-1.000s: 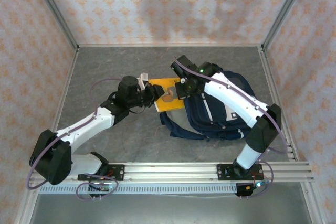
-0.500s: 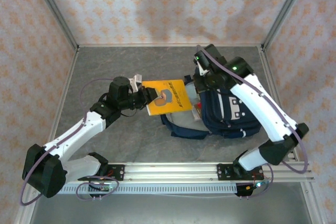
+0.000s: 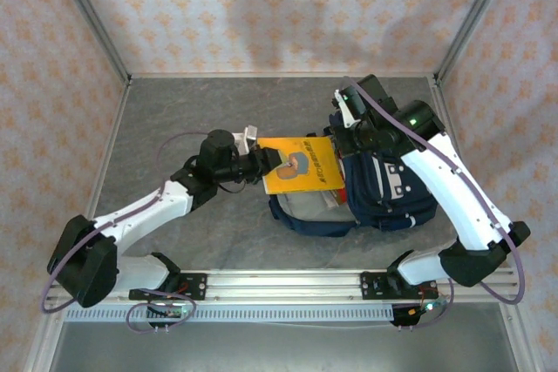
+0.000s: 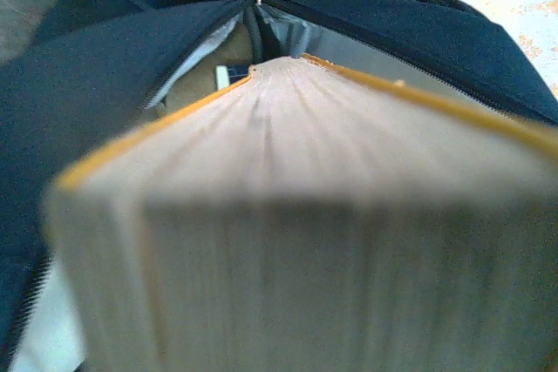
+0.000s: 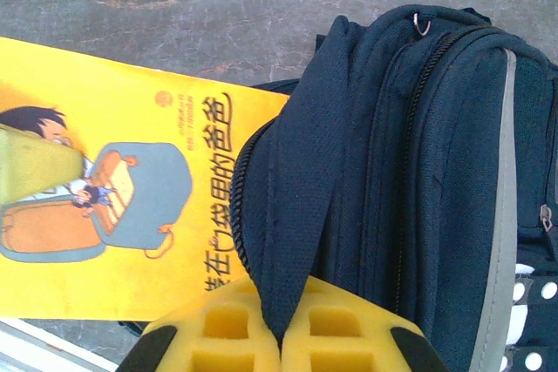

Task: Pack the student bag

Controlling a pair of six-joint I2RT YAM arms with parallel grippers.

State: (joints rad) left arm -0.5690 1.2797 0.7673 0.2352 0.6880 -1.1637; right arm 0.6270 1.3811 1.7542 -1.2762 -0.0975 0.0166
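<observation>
Bag (image 3: 388,193) lies on table (image 3: 174,119), right of centre, unzipped mouth facing left. Right pincer (image 3: 344,141) is pressed together on a fold of navy fabric at the mouth's upper edge; in the right wrist view its yellow pads (image 5: 218,337) squeeze that fold. Left pincer (image 3: 272,163) pinches the left edge of book (image 3: 301,167), yellow cover up. Book's far edge sits just under bag's flap, at the mouth. Left wrist view: page edges close up, blurred, far corner between the zip lines.
</observation>
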